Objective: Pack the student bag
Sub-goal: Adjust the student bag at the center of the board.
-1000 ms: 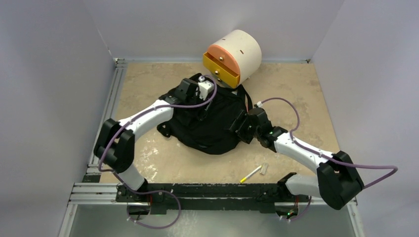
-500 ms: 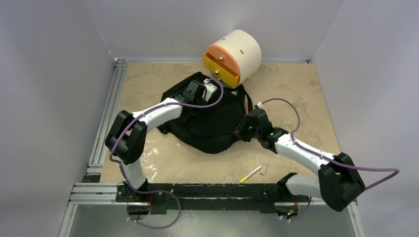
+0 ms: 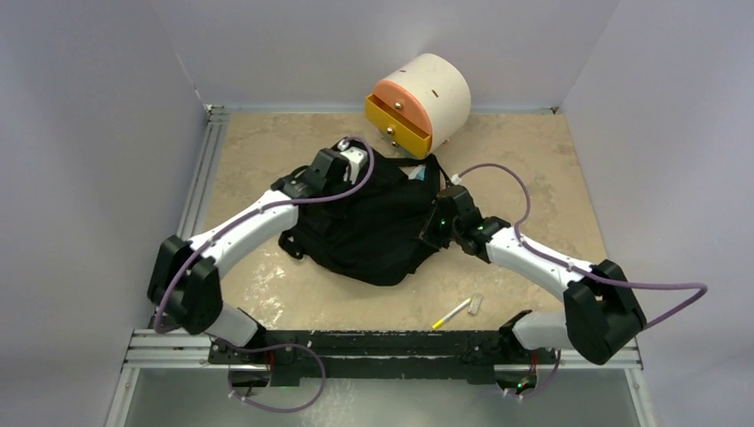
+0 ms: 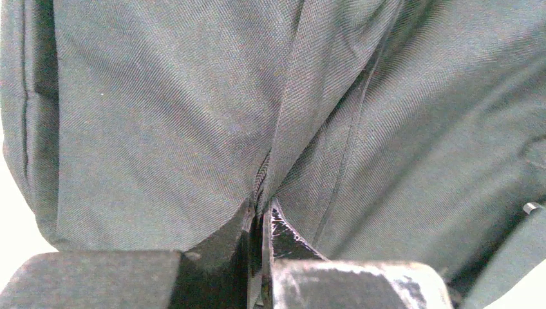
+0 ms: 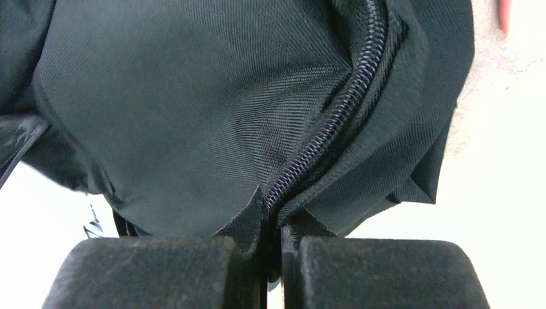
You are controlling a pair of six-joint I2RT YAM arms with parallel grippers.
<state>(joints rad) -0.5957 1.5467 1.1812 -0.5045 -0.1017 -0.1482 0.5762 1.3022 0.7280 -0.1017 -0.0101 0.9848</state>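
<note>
Fingers of the left gripper [image 4: 263, 217] are pressed together on a pinched fold of black fabric. Fingers of the right gripper [image 5: 273, 219] are clamped on a fabric edge, where a zipper [image 5: 344, 109] runs in between them. Both folds belong to the student bag [image 3: 369, 231], which lies slumped at the centre of the table [image 3: 551, 178]. The left gripper grips its rim at 11 o'clock, the right gripper at 3 o'clock. A cream drawer box [image 3: 422, 102] stands at 12 o'clock, just beside the bag; a yellow pen [image 3: 452, 313] lies at 5 o'clock, apart
</note>
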